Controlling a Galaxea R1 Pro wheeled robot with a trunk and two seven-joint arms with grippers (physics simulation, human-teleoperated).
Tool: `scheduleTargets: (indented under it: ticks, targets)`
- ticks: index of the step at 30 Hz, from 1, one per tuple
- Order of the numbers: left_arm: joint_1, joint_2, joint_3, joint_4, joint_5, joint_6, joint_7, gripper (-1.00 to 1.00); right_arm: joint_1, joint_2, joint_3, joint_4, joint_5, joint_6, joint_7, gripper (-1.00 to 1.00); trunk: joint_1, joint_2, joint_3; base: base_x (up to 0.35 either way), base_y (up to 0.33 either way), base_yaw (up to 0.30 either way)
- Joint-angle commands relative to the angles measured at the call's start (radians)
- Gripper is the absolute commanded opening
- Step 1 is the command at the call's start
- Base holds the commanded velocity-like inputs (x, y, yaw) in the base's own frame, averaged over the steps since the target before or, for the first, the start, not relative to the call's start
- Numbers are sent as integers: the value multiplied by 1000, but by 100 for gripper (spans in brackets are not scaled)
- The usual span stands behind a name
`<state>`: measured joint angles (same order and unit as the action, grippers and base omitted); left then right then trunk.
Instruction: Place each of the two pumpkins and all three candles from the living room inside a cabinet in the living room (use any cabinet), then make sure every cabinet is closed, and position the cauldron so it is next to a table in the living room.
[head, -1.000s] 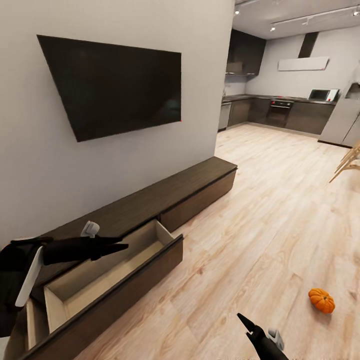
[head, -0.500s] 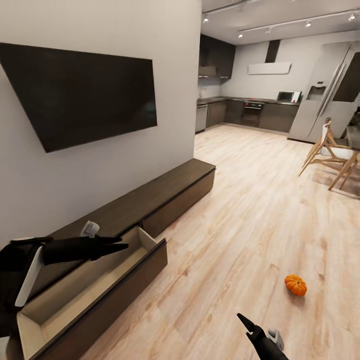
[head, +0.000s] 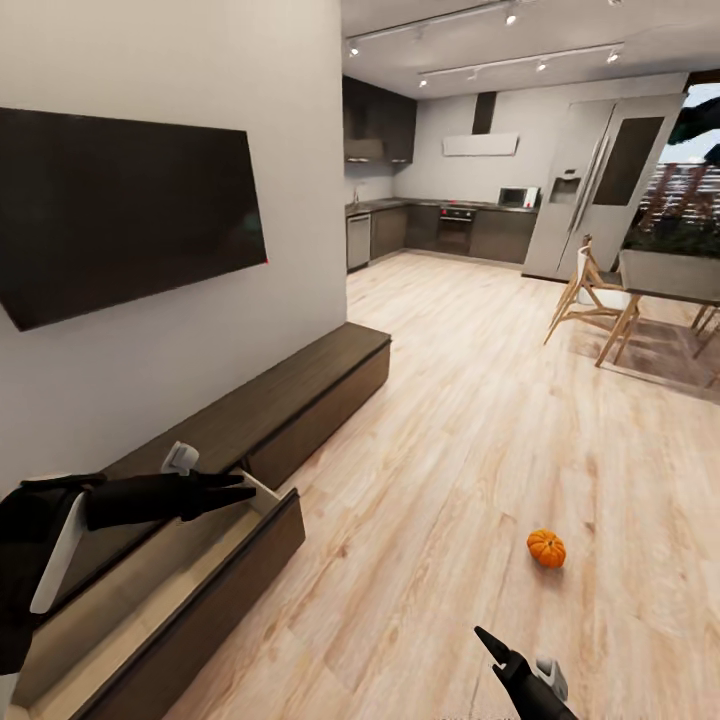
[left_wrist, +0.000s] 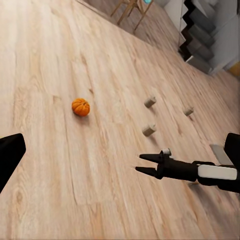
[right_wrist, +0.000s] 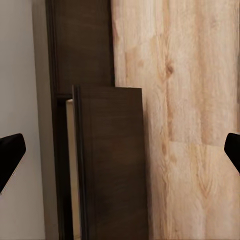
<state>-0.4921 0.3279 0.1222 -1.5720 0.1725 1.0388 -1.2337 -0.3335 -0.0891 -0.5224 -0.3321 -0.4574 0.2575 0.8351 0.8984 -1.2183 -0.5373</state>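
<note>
Roughly: one long low cabinet (head: 300, 395) runs along the TV wall, w/ one drawer (head: 190, 590) pulled open, pale inside, nothing visible in it. One pumpkin (head: 546, 548) sits upright on the floor (head: 450, 450), well apart from the cabinet. Three candles (left_wrist: 148, 130) stand on the floor past it. Left gripper (head: 240, 490) hangs over the drawer, right gripper (left_wrist: 142, 164) fingers wide open; can't tell left's state.
</note>
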Motion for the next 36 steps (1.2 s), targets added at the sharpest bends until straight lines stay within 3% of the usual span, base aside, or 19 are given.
scheduleTargets:
  ticks: [1,7,11,15,23,29,32,36]
  targets:
    - [0,0,1,0,1,6,-2,100,-1,0,-2,1,-7,9,2,100,-4,7,3,0,0,-272]
    - [0,0,1,1,0,6,1,100,-1,0,-2,1,-7,9,2,100,-27,49,26,0,0,-272]
    - [0,-1,0,2,-1,6,57,100,-1,0,-2,1,-7,9,2,100,-42,77,41,0,0,-272]
    - [0,-2,1,3,-1,7,191,100,0,0,-2,1,-7,9,2,100,-58,105,57,0,0,-272]
    - [0,-8,2,37,-1,7,571,100,-1,-4,-4,1,-9,8,-62,100,-88,161,88,0,0,-272]
    - [0,-21,0,83,-2,6,745,100,-1,-3,-5,-1,-9,8,-111,100,-111,203,109,0,0,-220]
    - [0,-40,-5,110,-2,6,833,100,-1,-1,-5,-1,-7,-2,-122,100,-123,224,119,0,0,-89]
    - [-1,-69,-55,125,-2,5,936,100,-1,-1,3,-2,-2,-8,-158,100,-138,252,132,0,0,-27]
